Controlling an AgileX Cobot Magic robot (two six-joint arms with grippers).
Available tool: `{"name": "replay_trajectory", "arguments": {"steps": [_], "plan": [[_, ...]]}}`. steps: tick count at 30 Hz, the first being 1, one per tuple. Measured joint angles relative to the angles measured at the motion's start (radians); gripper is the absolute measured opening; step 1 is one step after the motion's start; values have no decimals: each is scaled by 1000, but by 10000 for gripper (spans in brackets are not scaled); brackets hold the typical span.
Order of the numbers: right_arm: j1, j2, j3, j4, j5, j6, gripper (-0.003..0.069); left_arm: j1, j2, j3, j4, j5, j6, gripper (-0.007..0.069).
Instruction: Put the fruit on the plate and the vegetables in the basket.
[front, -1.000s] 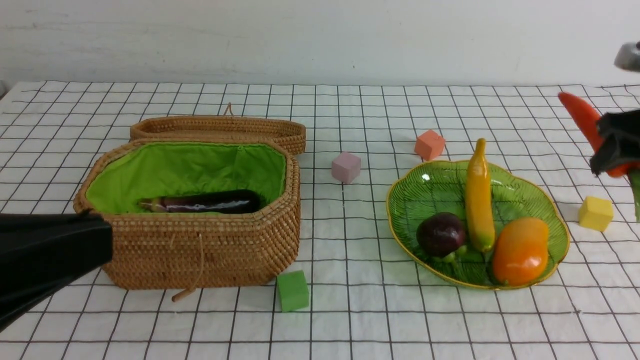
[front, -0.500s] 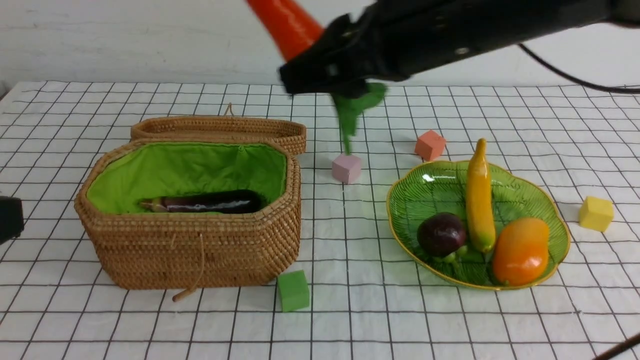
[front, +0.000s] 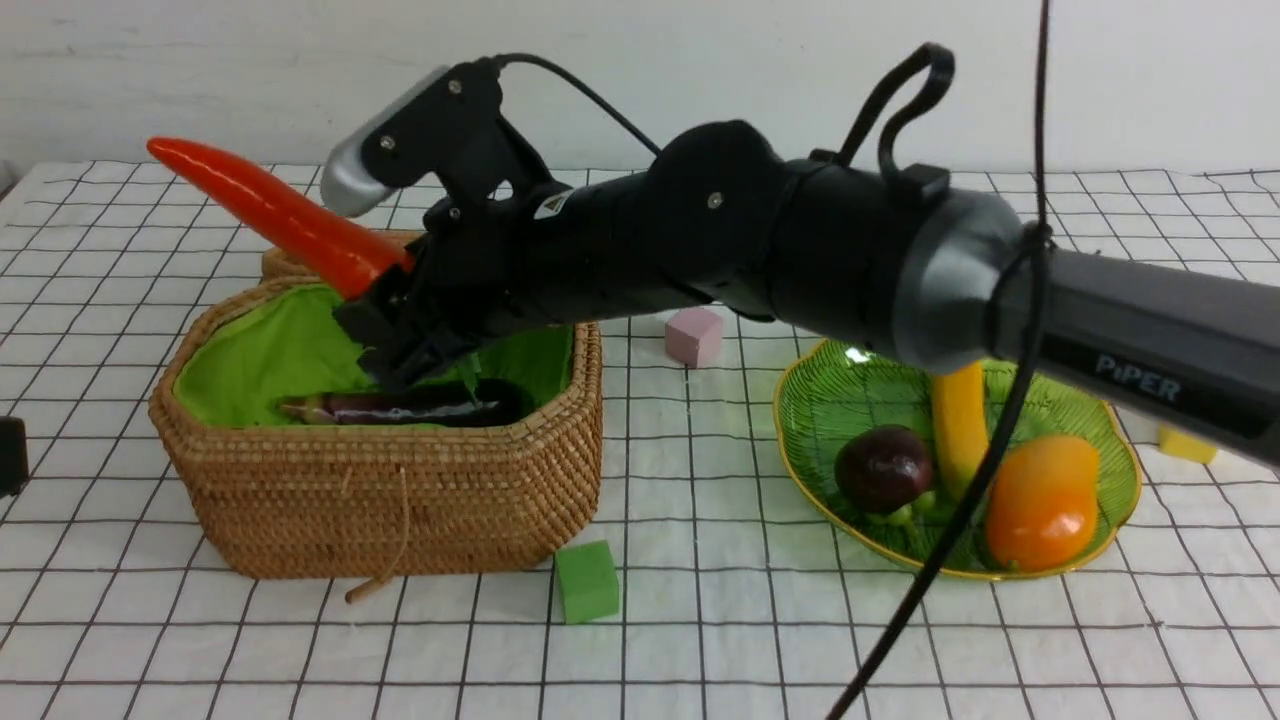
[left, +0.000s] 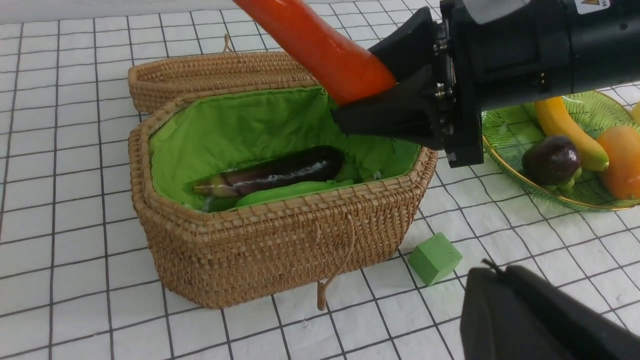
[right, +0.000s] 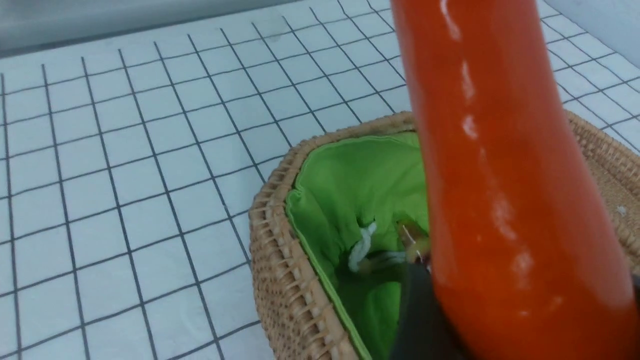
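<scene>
Above the open basket (front: 400, 510), the right gripper (front: 385, 300) has its fingers clamped on the thick end of the carrot (front: 275, 215), which is glossy orange-red, tapered, and tilted with its pointed tip up and out toward the robot's left. Green leaves hang below the fingers into the basket mouth. Inside, on the bright green lining, lies the long dark purple eggplant (left: 272, 172), shiny with a pale stem end, and just beside it a raised fold of the lining (seen from the left wrist). The woven lid (left: 210, 72) rests on the table (front: 700, 620) behind the basket. On the green leaf-shaped plate (front: 835, 385) sit the banana (front: 958, 425), the mangosteen (front: 882, 468) and the mango (front: 1040, 500), close together. Only a dark part of the left gripper (left: 530, 315) shows, so I cannot tell how its fingers stand.
</scene>
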Motion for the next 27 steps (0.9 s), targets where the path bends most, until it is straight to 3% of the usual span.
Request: {"name": "replay_trajectory", "arguments": {"steps": [5, 9, 10, 14, 17, 21, 23, 27], "plan": [[-1, -15, 0, 3, 10, -1, 649, 0, 0, 0, 0, 3, 0, 8], [-18, -76, 0, -28, 107, 72, 674, 0, 0, 0, 1, -2, 0, 8], [-32, -124, 0, -58, 185, 143, 659, 0, -2, 0, 1, -11, 1, 8], [-89, -295, -4, -209, 471, 433, 510, 0, -53, 7, 1, -76, 16, 8], [-116, -438, -7, -383, 703, 647, 306, 0, -169, 60, 2, -169, 19, -1], [-116, -568, 13, -522, 884, 775, 31, 0, -342, 177, -16, -269, 19, -13], [-116, -637, 50, -559, 902, 836, -3, 0, -419, 261, -46, -315, 19, -13], [-116, -764, 185, -601, 906, 933, -1, 0, -525, 397, -94, -439, 19, -13]]}}
